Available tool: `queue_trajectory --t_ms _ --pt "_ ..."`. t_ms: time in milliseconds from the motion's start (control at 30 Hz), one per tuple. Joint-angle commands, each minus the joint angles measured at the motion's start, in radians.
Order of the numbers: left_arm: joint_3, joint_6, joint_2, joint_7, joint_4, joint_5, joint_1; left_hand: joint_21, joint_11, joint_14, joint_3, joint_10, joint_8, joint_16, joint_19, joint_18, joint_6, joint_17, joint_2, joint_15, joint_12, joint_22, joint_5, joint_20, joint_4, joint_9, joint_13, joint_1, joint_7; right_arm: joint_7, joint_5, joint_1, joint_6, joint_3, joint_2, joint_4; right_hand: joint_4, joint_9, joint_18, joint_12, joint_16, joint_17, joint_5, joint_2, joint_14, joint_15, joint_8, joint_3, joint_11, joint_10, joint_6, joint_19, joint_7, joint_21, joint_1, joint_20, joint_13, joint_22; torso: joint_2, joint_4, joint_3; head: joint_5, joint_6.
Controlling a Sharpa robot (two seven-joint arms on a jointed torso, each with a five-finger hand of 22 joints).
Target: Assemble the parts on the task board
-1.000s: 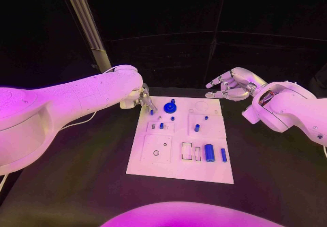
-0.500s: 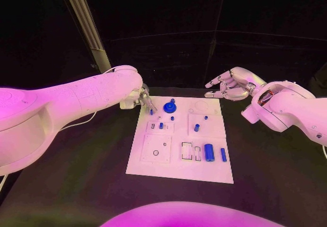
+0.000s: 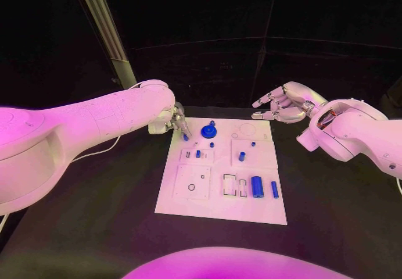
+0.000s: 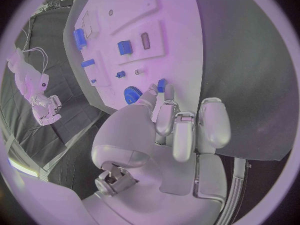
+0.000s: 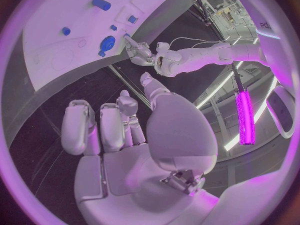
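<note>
1. A black table (image 3: 100,232) fills the foreground of the head view; its dark top also shows in the left wrist view (image 4: 244,60).
2. A pale upright post (image 3: 111,40) stands beyond the table's far left corner, leaning slightly.
3. A thin white cable (image 3: 100,148) runs over the table's left part.
4. A dark curtain (image 3: 251,58) hangs behind the table.

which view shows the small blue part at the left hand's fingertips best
The left wrist view: the small blue part sits large at the left hand fingertips. The head view shows it tiny; in the right wrist view I can't make it out.
</note>
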Motion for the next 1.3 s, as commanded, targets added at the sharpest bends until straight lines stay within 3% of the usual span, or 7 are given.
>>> queue_trajectory --t_ms 33,267,500,900,1033,1200,1300 --pt "0.001 -0.011 -0.003 0.027 0.006 0.031 0.001 -0.005 -0.009 0.090 0.028 0.004 0.012 0.002 0.001 0.001 0.000 0.192 0.039 -0.005 -0.003 0.003 -0.007 -0.007 -0.035 0.009 0.062 0.060 -0.004 0.002 -0.001 0.002 0.008 0.001 0.001 0.001 0.006 0.002 0.016 0.001 -0.003 0.001 0.004 0.001 0.017 -0.001 -0.004 -0.001 0.000 -0.002 0.002 -0.002 0.001 -0.005 -0.006 0.002 0.001 0.001 0.000 0.0004 -0.0003 0.000 -0.002" --pt "0.001 -0.083 -0.024 0.025 0.026 0.064 0.001 -0.006 -0.002 0.091 0.096 0.007 0.036 0.003 -0.001 0.001 -0.005 0.193 0.047 0.002 -0.008 0.004 -0.007 -0.002 -0.107 0.034 0.058 0.036 0.004 0.003 -0.001 0.002 0.008 0.001 0.001 -0.001 0.006 0.002 0.016 0.003 -0.003 0.001 0.004 0.002 0.017 -0.001 -0.004 -0.001 0.000 -0.001 0.002 -0.002 0.001 -0.005 -0.007 0.002 0.003 0.001 0.000 0.0009 -0.0002 -0.001 -0.004" --pt "0.001 -0.182 -0.082 0.017 0.103 0.074 0.002 -0.005 -0.002 0.091 0.134 0.010 0.053 0.002 0.001 0.001 -0.006 0.192 0.047 0.002 -0.009 0.009 -0.007 -0.001 -0.147 0.050 0.057 0.006 0.004 0.002 -0.001 0.002 0.008 0.001 -0.001 -0.004 0.006 0.002 0.016 0.003 -0.003 0.001 0.004 0.002 0.017 -0.001 -0.004 -0.001 0.000 -0.001 0.002 -0.002 0.001 -0.005 -0.007 0.002 0.003 0.001 -0.001 0.0027 0.0003 -0.010 -0.003" --pt "-0.001 -0.352 -0.212 0.043 0.321 0.067 -0.002 0.001 -0.003 0.092 0.177 0.016 0.070 0.005 0.009 -0.001 -0.005 0.196 0.045 0.000 -0.004 0.020 -0.006 -0.002 -0.190 0.069 0.059 -0.030 0.003 0.002 -0.001 0.002 0.008 0.000 -0.001 -0.011 0.007 0.002 0.016 0.003 -0.003 0.001 0.003 0.002 0.017 -0.001 -0.004 -0.001 0.000 -0.001 0.002 -0.001 0.001 -0.005 -0.008 0.002 0.002 0.001 -0.001 0.0017 0.0007 -0.004 -0.002" --pt "-0.002 -0.397 -0.252 0.055 0.397 0.030 -0.014 0.006 -0.004 0.092 0.184 0.017 0.075 0.006 0.013 -0.002 -0.003 0.198 0.043 -0.001 -0.004 0.026 -0.006 -0.003 -0.196 0.073 0.058 -0.036 0.002 -0.002 -0.001 0.002 0.016 0.000 0.000 -0.016 0.007 0.002 0.016 0.003 -0.003 0.001 0.003 0.002 0.017 -0.001 -0.004 -0.001 0.000 -0.001 0.002 -0.001 0.001 -0.005 -0.008 0.002 0.002 0.001 -0.001 0.0035 -0.0002 0.000 -0.006" --pt "-0.012 -0.434 -0.289 0.049 0.469 0.009 -0.028 0.007 -0.004 0.092 0.189 0.017 0.078 0.006 0.014 -0.003 -0.002 0.198 0.041 -0.002 -0.005 0.028 -0.006 -0.003 -0.199 0.076 0.058 -0.037 0.001 -0.009 -0.001 0.002 0.024 0.000 0.002 -0.022 0.008 0.002 0.016 0.002 -0.004 0.000 0.002 0.001 0.017 -0.001 -0.004 -0.002 0.000 -0.002 0.003 -0.002 0.001 -0.007 -0.011 0.002 0.000 0.000 0.000 0.0114 -0.0009 -0.005 -0.007" --pt "-0.018 -0.443 -0.304 0.040 0.498 -0.014 -0.034 0.008 -0.004 0.092 0.190 0.017 0.078 0.007 0.015 -0.003 -0.002 0.198 0.040 -0.003 -0.005 0.029 -0.006 -0.004 -0.199 0.076 0.058 -0.037 0.001 -0.010 -0.001 0.002 0.026 0.000 0.002 -0.023 0.008 0.002 0.016 0.002 -0.004 0.000 0.002 0.001 0.017 -0.001 -0.004 -0.002 0.000 -0.002 0.003 -0.002 0.001 -0.007 -0.011 0.002 0.000 0.000 0.000 0.0097 -0.0010 -0.005 -0.006"
